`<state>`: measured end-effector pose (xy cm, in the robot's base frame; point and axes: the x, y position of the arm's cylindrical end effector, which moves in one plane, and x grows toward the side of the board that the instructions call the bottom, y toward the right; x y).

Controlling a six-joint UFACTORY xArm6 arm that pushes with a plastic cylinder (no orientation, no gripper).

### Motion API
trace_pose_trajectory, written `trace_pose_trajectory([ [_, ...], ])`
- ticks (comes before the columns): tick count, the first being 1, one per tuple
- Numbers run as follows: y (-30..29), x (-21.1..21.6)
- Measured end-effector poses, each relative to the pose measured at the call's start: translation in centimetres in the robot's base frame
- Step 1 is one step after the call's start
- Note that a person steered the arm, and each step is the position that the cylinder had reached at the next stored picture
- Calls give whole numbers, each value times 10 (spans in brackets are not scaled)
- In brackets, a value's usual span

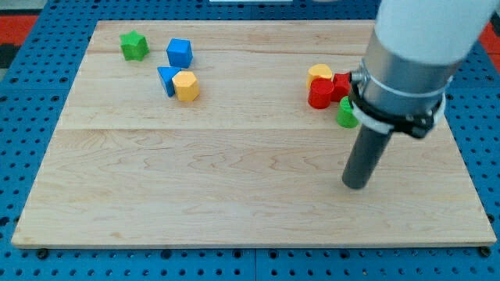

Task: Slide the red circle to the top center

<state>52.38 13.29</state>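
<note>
The red circle [319, 95] sits at the view's upper right, touching a yellow heart-like block [319, 73] above it and a second red block [342, 84] on its right. A green block [347, 115], partly hidden by the arm, lies just lower right of it. My tip [356, 184] rests on the board below and to the right of this cluster, apart from every block. The arm's wide body covers the upper right corner.
At the view's upper left lie a green star [134, 45], a blue cube [180, 53], a blue triangle [166, 79] and a yellow hexagon [187, 86] touching it. The wooden board [234, 172] lies on a blue pegboard.
</note>
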Motion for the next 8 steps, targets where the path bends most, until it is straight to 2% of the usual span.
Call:
trace_pose_trajectory([
  [3, 2, -105],
  [5, 0, -133],
  [7, -90, -164],
  [8, -102, -162],
])
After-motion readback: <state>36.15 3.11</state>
